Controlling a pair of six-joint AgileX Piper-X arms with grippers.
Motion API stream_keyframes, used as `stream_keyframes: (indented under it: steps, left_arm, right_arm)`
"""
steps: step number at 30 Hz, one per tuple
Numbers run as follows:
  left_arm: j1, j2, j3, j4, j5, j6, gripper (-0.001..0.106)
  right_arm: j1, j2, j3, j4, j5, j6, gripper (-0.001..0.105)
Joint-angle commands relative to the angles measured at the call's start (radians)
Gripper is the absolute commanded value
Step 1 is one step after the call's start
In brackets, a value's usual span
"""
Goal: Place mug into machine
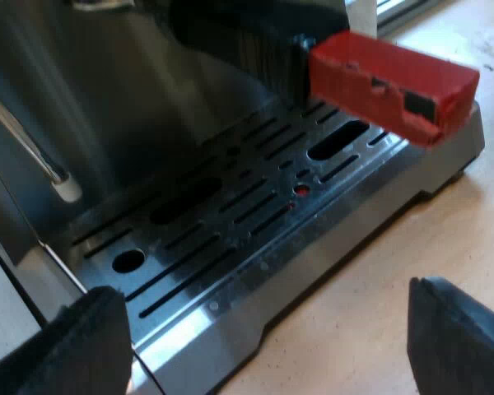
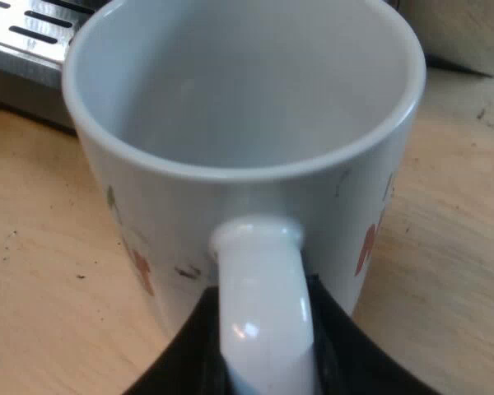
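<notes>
Of the white ceramic mug (image 2: 239, 148), the base was cut off and the handle's lower end hidden in the right gripper (image 2: 267, 362). The metal holder with a red-ended dark handle (image 1: 391, 78) had its basket end out of sight.

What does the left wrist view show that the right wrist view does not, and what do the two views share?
Particular to the left wrist view: the holder's red handle end above the tray, the steam wand, and the left gripper open.
Particular to the right wrist view: the white mug, with the right gripper closed on its handle.
Shared: the machine's slotted drip tray and the wooden table.
</notes>
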State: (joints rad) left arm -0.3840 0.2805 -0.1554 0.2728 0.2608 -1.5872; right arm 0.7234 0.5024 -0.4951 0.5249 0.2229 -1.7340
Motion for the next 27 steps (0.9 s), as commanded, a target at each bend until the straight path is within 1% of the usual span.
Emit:
stream_keyframes:
  steps: [1,3,5,9,10,12,18,21,23,27]
  left_arm:
    - [-0.003,-0.001,-0.003,-0.025,-0.002,-0.009,0.071]
    - [-0.003,-0.001,-0.003,-0.025,-0.002,-0.009,0.071]
    - [-0.003,-0.001,-0.003,-0.025,-0.002,-0.009,0.071]
    - [-0.003,-0.001,-0.003,-0.025,-0.002,-0.009,0.071]
    - [-0.003,-0.001,-0.003,-0.025,-0.002,-0.011,0.071]
    - [-0.003,-0.001,-0.003,-0.026,-0.002,-0.012,0.071]
    - [-0.003,-0.001,-0.003,-0.026,-0.002,-0.012,0.071]
    - [-0.003,-0.001,-0.003,-0.029,-0.002,-0.012,0.071]
    - [-0.003,-0.001,-0.003,-0.032,0.002,-0.012,0.071]
    - [-0.003,-0.001,-0.003,-0.032,0.005,-0.012,0.071]
  right_arm:
    - [0.064,0.032,-0.022,-0.125,0.076,0.007,0.000]
    - [0.121,0.096,-0.022,-0.202,0.138,0.010,0.000]
    - [0.152,0.156,-0.022,-0.258,0.166,0.012,0.000]
    - [0.191,0.286,-0.022,-0.407,0.187,0.057,0.000]
    - [0.191,0.300,-0.022,-0.422,0.188,0.058,0.000]
    - [0.190,0.385,-0.022,-0.525,0.194,0.057,0.000]
    - [0.190,0.558,-0.045,-0.690,0.192,0.055,0.000]
    - [0.190,0.589,-0.053,-0.721,0.192,0.055,0.000]
    - [0.190,0.671,-0.083,-0.787,0.192,0.055,0.000]
    - [0.190,0.759,-0.127,-0.830,0.179,0.055,0.000]
